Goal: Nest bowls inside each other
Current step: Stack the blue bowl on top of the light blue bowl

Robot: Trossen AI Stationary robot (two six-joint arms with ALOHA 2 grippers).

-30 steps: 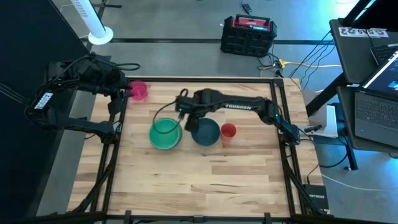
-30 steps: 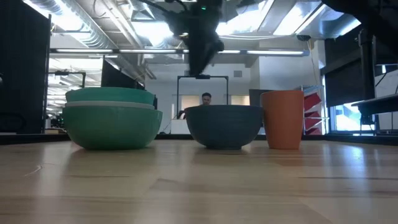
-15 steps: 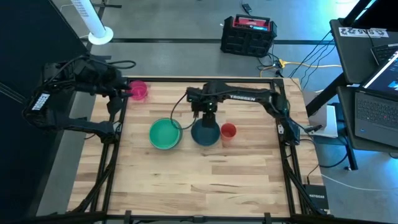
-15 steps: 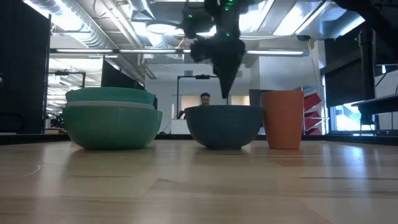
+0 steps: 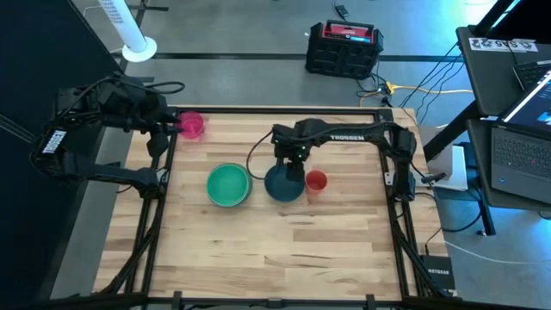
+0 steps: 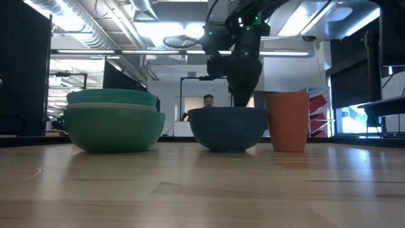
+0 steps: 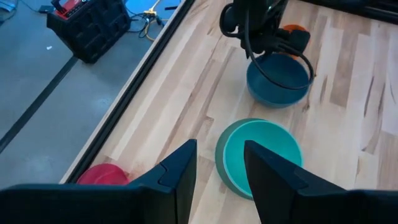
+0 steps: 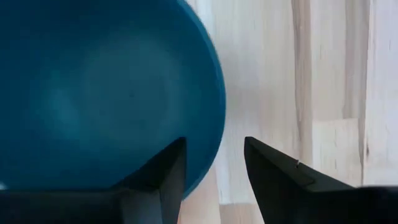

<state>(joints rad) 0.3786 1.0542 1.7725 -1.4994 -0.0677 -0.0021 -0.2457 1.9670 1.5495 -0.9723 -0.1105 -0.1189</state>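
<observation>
now the right gripper (image 5: 293, 165) hangs open and empty over the blue bowl's (image 5: 284, 183) rim, mid-table between teal bowl (image 5: 228, 185) and cup (image 5: 316, 181); left gripper (image 7: 217, 171) open, near pink bowl (image 5: 191, 126).

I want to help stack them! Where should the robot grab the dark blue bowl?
Probably the thin rim of the round dark blue plastic bowl, from straight above. It sits upright and open, so one finger can go inside the wall and one outside. The right gripper hangs over its back edge, jaws open astride that rim.

Bright overhead light (low view backlit)
</observation>
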